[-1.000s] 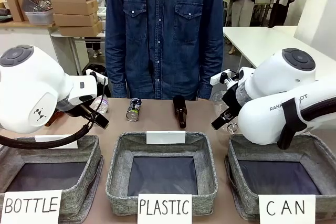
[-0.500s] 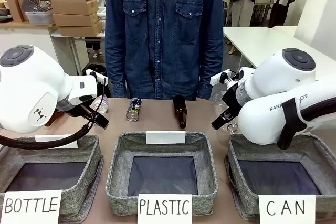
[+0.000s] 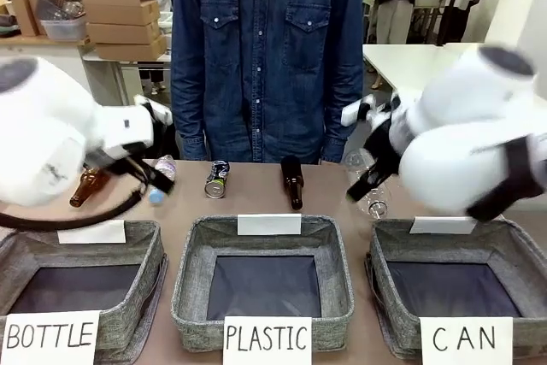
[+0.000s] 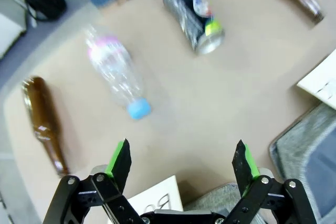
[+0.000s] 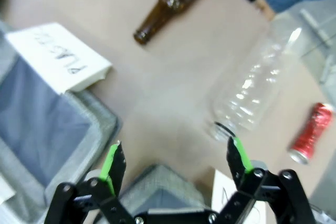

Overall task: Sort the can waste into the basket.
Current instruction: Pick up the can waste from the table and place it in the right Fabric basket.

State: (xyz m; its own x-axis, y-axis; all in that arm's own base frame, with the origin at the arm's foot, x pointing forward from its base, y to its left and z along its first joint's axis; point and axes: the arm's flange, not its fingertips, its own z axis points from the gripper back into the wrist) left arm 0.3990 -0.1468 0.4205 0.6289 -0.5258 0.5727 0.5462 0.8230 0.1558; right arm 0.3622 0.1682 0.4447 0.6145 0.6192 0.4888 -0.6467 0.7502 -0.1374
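Observation:
A dark blue-black can lies on its side on the brown table in front of the person; in the left wrist view this can is far ahead of my open left gripper, which holds nothing. A shiny red can lies to the right of my open, empty right gripper, beyond a clear bottle. The grey basket signed "CAN" stands at the front right, with nothing in it. Both arms look motion-blurred in the front view.
Brown glass bottles, a plastic bottle with a blue cap and a clear capless bottle lie along the table's far side. Baskets signed "PLASTIC" and "BOTTLE" stand at front middle and left.
Both arms have started moving and are blurred. The left arm has risen slightly, uncovering the brown bottle at the left. The right arm has risen slightly.

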